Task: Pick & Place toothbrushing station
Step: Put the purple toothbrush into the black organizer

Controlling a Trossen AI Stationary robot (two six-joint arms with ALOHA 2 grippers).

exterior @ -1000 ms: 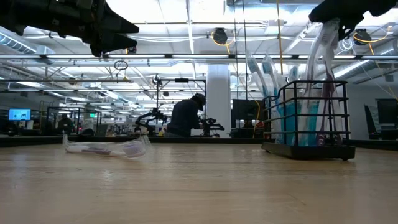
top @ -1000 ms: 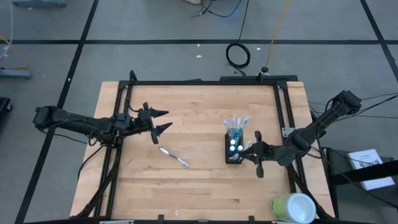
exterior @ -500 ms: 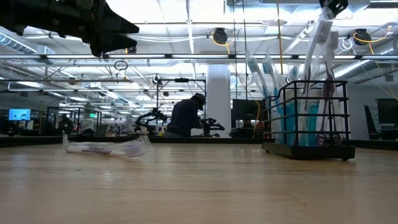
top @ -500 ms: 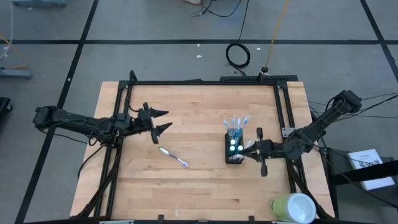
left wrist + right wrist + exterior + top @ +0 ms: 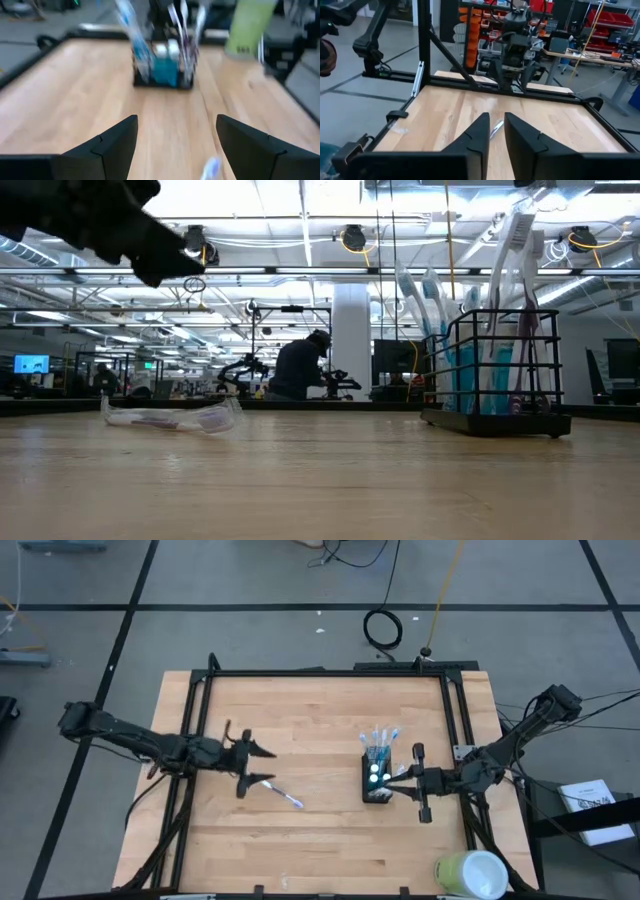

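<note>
The black wire-mesh holder (image 5: 377, 783) stands on the table right of the middle. Blue-and-white toothbrushes (image 5: 380, 738) and white-capped tubes (image 5: 375, 772) stand in it. A white toothbrush (image 5: 510, 270) leans against its rim. One loose toothbrush (image 5: 281, 792) lies flat on the wood left of the middle. My left gripper (image 5: 260, 767) hovers open just left of and above that toothbrush, whose head (image 5: 212, 168) shows beyond the fingers. My right gripper (image 5: 404, 781) stands above the holder's right side, its fingers a narrow gap apart (image 5: 497, 127) and holding nothing.
A yellow-green and white cylinder (image 5: 470, 875) stands at the table's near right corner. A black metal frame (image 5: 320, 672) runs along the far edge and both sides. Bare wood lies between the loose toothbrush and the holder.
My left gripper has swung toward the table's near edge and sunk toward the loose toothbrush, tipping further downward. My right gripper has risen off the head of the white toothbrush, which stays leaning in the holder, and its wrist has rolled.
</note>
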